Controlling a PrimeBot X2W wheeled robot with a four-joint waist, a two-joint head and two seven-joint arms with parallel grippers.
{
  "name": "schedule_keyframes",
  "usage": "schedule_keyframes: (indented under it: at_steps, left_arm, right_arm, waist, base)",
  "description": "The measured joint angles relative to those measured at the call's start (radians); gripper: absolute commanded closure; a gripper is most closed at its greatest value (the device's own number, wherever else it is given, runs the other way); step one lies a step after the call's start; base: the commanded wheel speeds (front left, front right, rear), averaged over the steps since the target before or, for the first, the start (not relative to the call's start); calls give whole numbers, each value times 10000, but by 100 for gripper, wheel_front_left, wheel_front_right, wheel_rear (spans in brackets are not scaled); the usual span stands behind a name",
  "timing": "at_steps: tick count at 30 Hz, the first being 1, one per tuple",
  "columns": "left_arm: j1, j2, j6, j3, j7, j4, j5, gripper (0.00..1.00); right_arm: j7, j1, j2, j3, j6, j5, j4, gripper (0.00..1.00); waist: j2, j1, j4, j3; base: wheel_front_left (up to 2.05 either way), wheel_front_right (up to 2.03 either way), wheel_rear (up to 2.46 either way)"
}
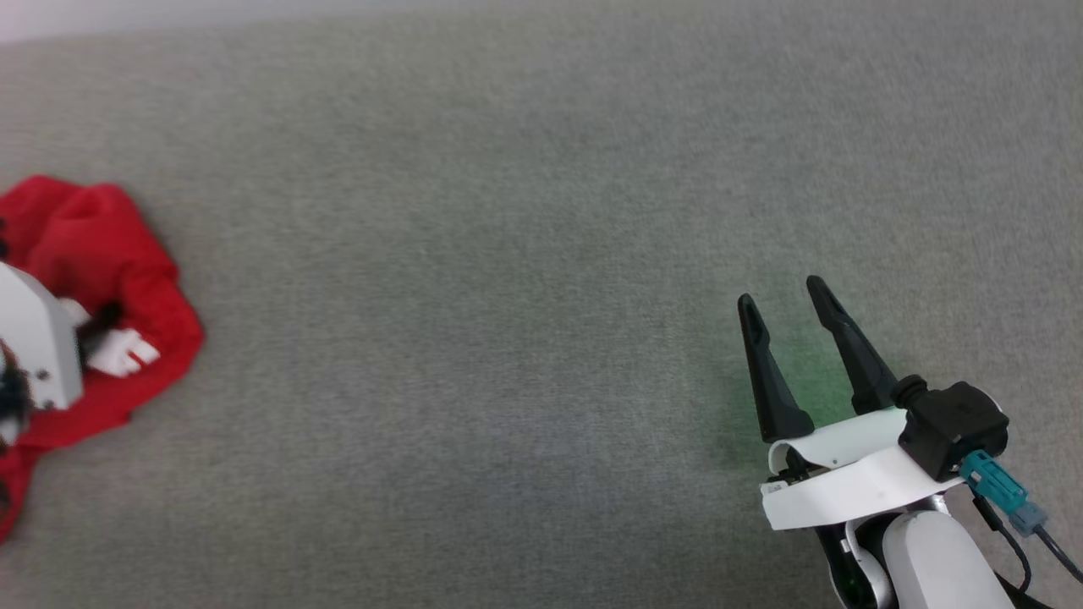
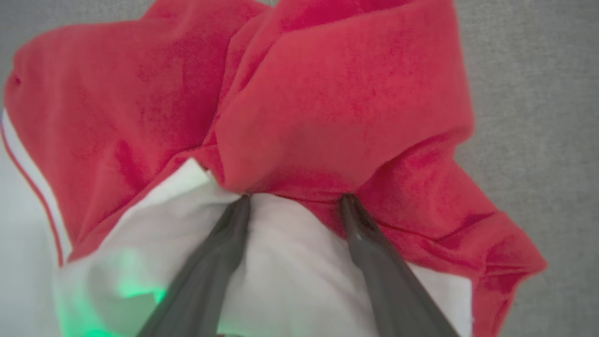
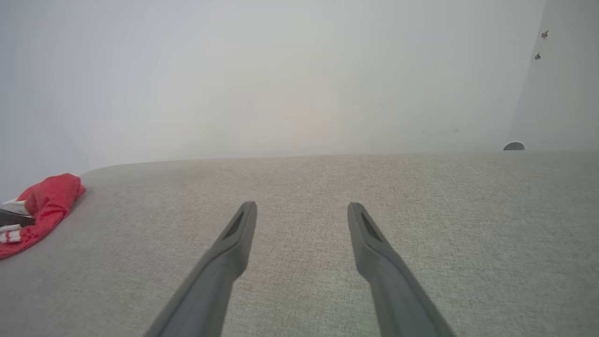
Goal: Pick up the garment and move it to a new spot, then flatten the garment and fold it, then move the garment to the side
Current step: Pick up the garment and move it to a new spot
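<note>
Fingers, left gripper (image 2: 295, 199): spread wide. Both tips met the garment (image 2: 327, 117) at the crease where a red fold overlapped white cloth. Nothing was pinched between them.
Fingers, right gripper (image 1: 781, 293): spread wide and empty, poised above bare grey upholstery (image 1: 508, 254), well apart from the garment.
Garment position: bunched in a loose heap at the far left edge of the head view, on the robot's left side. It rested on the upholstery and was partly covered by the left arm's pale wrist housing (image 1: 34, 338).
Garment condition: crumpled, with the red body uppermost. White sleeve cloth and striped trim showed at the edges. The chest print was not visible.
Background: a plain pale wall (image 3: 281, 70) stood behind the upholstery in the right wrist view.
Step in hand: judged to be the pick-up, with the tips at the cloth and the grasp not yet made.
Task progress: judged early. The carry, flattening, folding and setting aside were all outstanding.
Next move, left arm: the fingers needed to close on the raised red fold between the tips, deep enough to catch cloth rather than skim it. A lift clear of the upholstery would then precede a carry toward the open middle area.
Next move, right arm: probably none until flattening.
Risk: a pinch on a single layer could leave the rest of the heap dragging.
</note>
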State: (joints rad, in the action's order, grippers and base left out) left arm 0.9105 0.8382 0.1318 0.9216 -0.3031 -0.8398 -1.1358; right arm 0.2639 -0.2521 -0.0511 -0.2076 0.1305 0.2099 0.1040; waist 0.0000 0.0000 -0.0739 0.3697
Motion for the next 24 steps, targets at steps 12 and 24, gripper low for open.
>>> schedule_keyframes:
  at_steps: [12, 24]
  left_arm:
    - [521, 174, -13, 934, 1126, -219, -644, 100]
    - [1393, 8, -6, 1430, 4253, 370, -355, 100]
  right_arm:
    - [0, -30, 6, 4, 0, 4, -31, 0]
    - [0, 46, 10, 274, 0, 368, 249, 0]
  waist:
    - [0, 0, -431, 457]
    - [0, 0, -335, -769]
  base:
    - [0, 0, 0]
    - [0, 0, 0]
